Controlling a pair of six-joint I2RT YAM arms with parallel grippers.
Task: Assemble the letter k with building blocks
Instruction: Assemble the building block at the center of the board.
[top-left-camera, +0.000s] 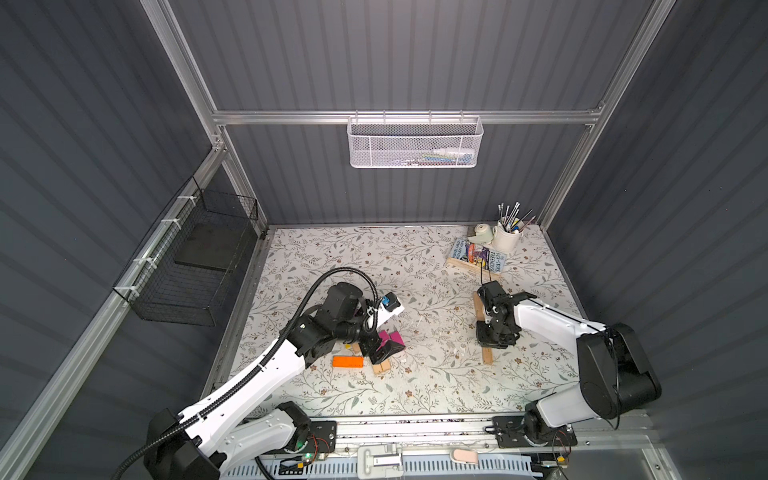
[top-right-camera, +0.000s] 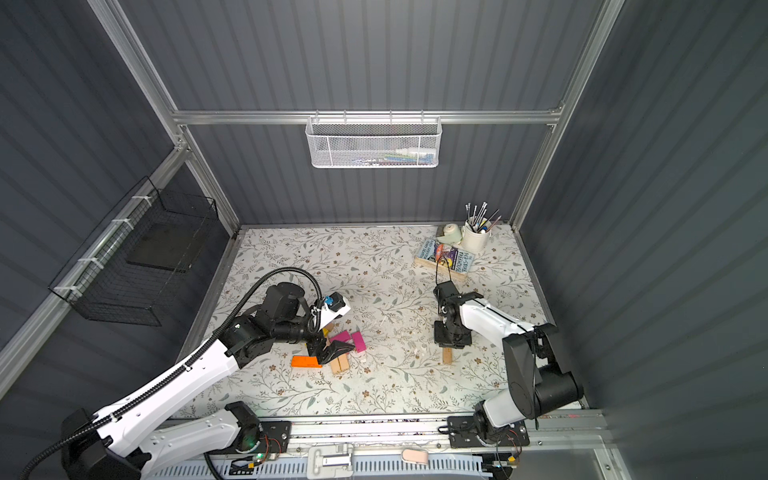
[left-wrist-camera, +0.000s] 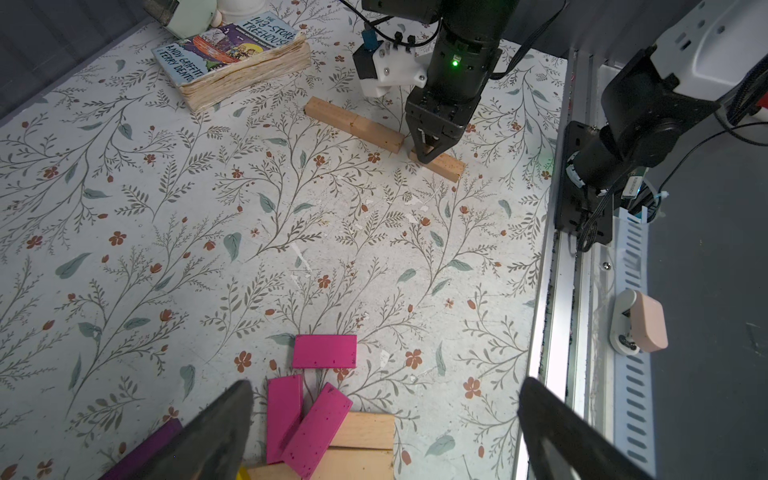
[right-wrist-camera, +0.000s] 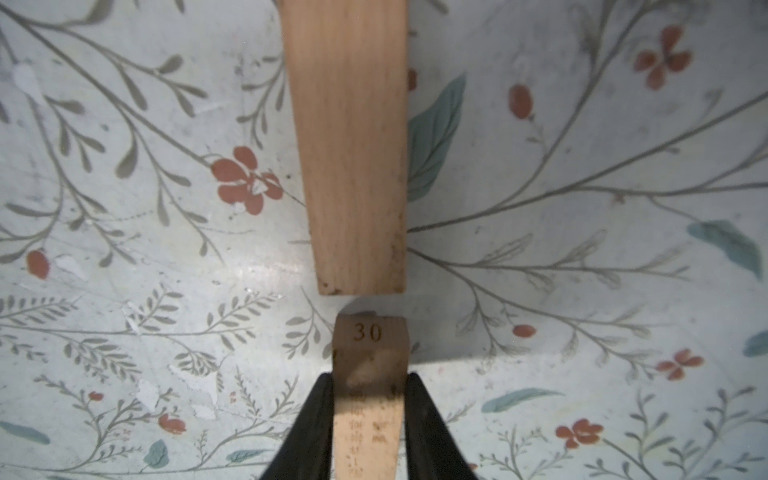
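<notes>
Here the right hand (right-wrist-camera: 369, 379) is closed on the sides of a tan block (right-wrist-camera: 368, 334) that lies flat on the worktop (right-wrist-camera: 582, 270), right of centre. The block's long axis runs front to back, in line with a second block (right-wrist-camera: 353, 145) ahead, with a small gap between their ends. The left hand (top-left-camera: 379, 350), spread wide and holding nothing, hangs above magenta blocks (left-wrist-camera: 324, 351) left of centre.

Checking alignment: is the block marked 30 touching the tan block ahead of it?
Apart. The right wrist view shows table between the block marked 30 and the tan block.
</notes>
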